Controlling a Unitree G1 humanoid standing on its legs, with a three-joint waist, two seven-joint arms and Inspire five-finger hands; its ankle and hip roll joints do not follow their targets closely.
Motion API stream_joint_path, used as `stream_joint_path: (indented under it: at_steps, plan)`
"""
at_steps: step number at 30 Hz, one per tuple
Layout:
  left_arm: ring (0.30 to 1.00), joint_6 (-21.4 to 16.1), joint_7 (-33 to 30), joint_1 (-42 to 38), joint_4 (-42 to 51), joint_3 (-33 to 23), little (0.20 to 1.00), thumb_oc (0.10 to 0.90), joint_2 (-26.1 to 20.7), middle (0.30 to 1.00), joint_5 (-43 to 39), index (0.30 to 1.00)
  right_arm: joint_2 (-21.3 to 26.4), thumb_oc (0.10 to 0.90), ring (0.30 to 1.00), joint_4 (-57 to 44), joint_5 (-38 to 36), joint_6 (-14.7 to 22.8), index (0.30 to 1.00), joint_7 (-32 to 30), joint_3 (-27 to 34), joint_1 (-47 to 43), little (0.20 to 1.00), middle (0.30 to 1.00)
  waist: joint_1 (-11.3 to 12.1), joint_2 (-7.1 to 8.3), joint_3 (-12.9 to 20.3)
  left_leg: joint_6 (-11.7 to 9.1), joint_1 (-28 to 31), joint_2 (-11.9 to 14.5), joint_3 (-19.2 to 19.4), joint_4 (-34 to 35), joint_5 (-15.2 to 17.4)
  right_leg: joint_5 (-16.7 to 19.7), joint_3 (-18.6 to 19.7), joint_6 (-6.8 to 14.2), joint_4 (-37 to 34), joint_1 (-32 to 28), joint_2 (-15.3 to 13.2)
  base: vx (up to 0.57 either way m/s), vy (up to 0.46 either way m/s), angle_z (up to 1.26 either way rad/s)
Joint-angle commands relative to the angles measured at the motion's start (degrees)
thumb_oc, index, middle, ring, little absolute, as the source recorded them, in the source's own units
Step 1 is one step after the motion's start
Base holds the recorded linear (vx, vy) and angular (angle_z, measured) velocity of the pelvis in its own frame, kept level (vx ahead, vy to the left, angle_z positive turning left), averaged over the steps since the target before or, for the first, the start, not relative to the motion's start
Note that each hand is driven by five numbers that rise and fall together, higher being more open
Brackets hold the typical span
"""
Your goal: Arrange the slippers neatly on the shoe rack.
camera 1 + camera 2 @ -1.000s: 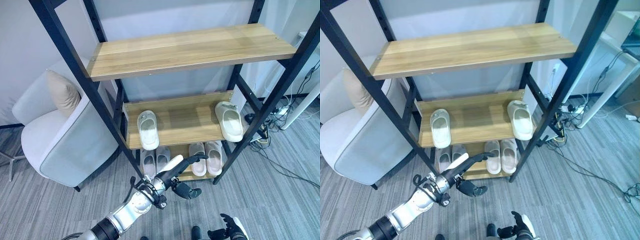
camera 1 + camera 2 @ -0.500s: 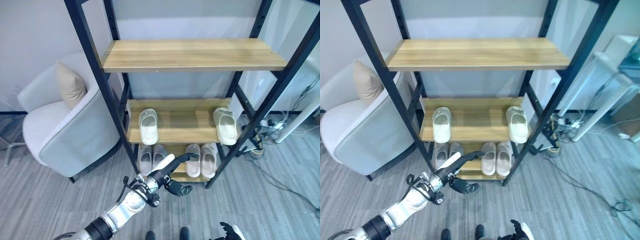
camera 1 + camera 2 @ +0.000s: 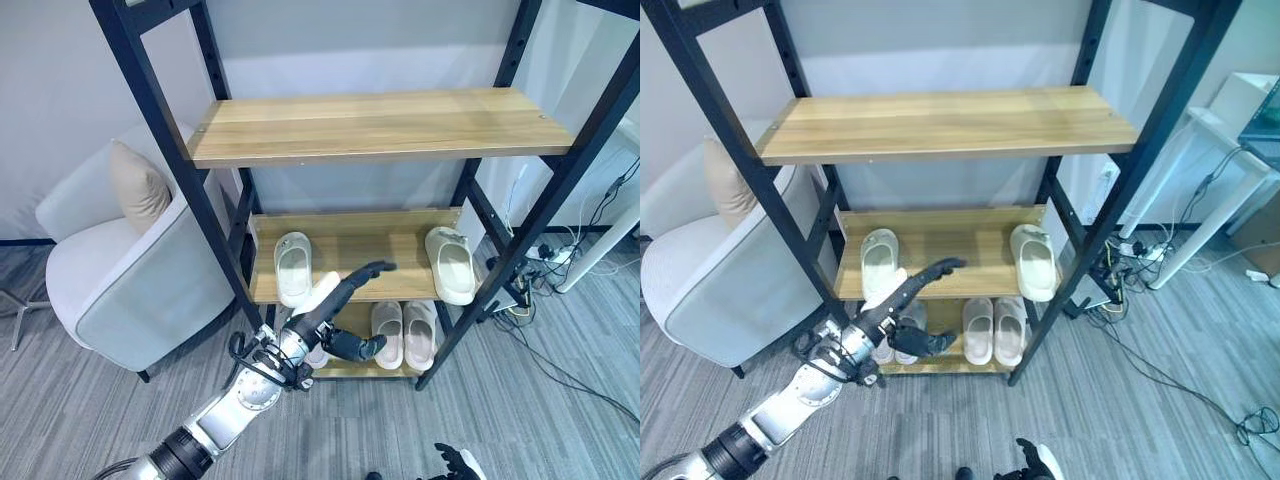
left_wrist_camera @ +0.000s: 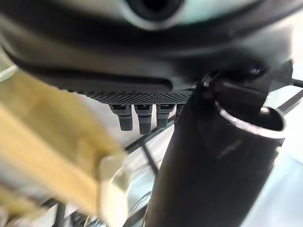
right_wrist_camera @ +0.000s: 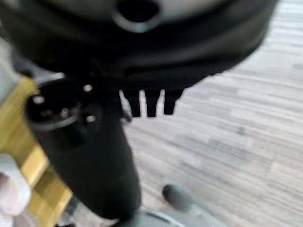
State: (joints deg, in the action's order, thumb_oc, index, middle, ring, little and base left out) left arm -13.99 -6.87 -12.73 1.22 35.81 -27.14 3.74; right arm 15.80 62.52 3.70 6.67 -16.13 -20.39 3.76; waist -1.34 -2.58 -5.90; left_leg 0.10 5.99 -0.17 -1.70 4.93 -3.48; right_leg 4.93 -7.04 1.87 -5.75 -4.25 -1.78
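Since a second earlier, our left hand [image 3: 335,300] had risen from in front of the bottom shelf [image 3: 352,362] to the front edge of the middle shelf [image 3: 350,245], fingers straight and reaching out over the wood, thumb spread below, nothing in its hold. Our view had shifted too, so the rack [image 3: 160,110] itself had not moved.

On the middle shelf we saw two pale slippers set well apart: the left slipper [image 3: 292,267] near the left end, just beside our fingers, and the right slipper [image 3: 450,264] at the right end, its heel hanging over the front edge. Two more pairs sat side by side on the bottom shelf, the lower pair [image 3: 403,333] to the right being the plainer to see. An armchair [image 3: 130,270] with a cushion [image 3: 137,184] stood just beside the rack's left post.

Our right hand [image 3: 452,466] showed low at the frame's bottom edge; we could not tell how its fingers stood.

We judged the step in hand to be the reach for the separated pair on the middle shelf. The next move would likely call for our fingers to close round or push one slipper and bring it alongside its mate, heels level with the front edge, without knocking the overhanging one off.
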Motion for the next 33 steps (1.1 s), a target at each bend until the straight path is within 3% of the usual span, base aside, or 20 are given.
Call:
stream_joint_path:
  at_steps: [1,2,4,12,20,33]
  plan:
    - [0.9,-5.32,-4.19,-9.92,3.22,-1.36,0.9,0.8,1.4,0.9,4.97,0.9,0.1,0.8,0.9,-1.95,0.81,2.11,0.9,0.27,-1.83,-2.38,0.9,0.9,-0.69,1.75,0.74,-1.15,-4.1,-0.61,-0.78,-2.1,2.98,-9.48,0.81,2.93,1.17,-3.36,0.16,0.03,-0.012,0.17]
    - [0.9,-4.86,-5.09,-14.13,0.55,0.47,0.9,0.8,1.22,0.9,11.33,0.9,0.26,0.8,0.9,-1.91,1.18,2.16,0.9,0.28,-2.34,-2.81,0.9,0.9,-1.12,1.39,0.81,-1.28,-4.2,-0.57,-0.77,-1.37,2.55,-9.42,0.69,3.03,1.05,-3.06,0.27,0.05,-0.013,0.11]
    - [0.9,-4.42,-6.66,-17.27,-3.01,2.29,0.9,0.8,1.54,0.9,15.44,0.9,0.31,0.8,0.9,-1.83,1.66,2.26,0.9,0.18,-3.0,-3.25,0.9,0.9,-1.6,1.05,0.8,-1.44,-4.35,-0.57,-0.76,-0.68,2.13,-9.29,0.61,3.14,0.95,-2.73,0.4,0.05,-0.01,0.07]
    - [0.9,-1.27,-12.91,-25.49,-12.27,2.94,0.9,0.8,3.06,0.9,23.1,0.9,0.96,0.8,0.9,-1.45,2.1,2.32,0.9,-0.56,-3.32,-3.77,0.9,0.9,-3.41,-0.37,1.07,-1.66,-6.91,-0.83,-0.2,0.07,1.71,-8.29,0.89,4.03,0.75,0.82,0.21,0.03,0.007,-0.03]
    - [0.9,1.42,-16.92,-31.76,-15.11,-0.54,0.9,0.8,6.31,0.9,21.38,0.9,1.72,0.8,0.9,-3.13,1.85,2.1,0.9,-0.78,-3.0,-3.34,0.9,0.9,-4.35,-2.28,0.35,-1.66,-10.53,-1.12,0.88,0.07,2.22,-7.82,2.27,4.9,0.75,5.43,-0.32,0.02,0.039,-0.11]
    - [0.9,8.99,-17.18,-41.75,-27.12,-1.45,0.9,0.8,9.32,0.9,22.85,0.9,2.43,0.8,0.9,-4.14,-0.69,1.4,0.9,1.09,-1.88,-4.42,0.9,0.9,-4.34,-2.72,-0.98,-1.64,-13.92,-1.8,0.79,0.07,1.74,-7.21,2.27,4.79,0.75,8.9,-0.68,0.0,0.011,0.0]
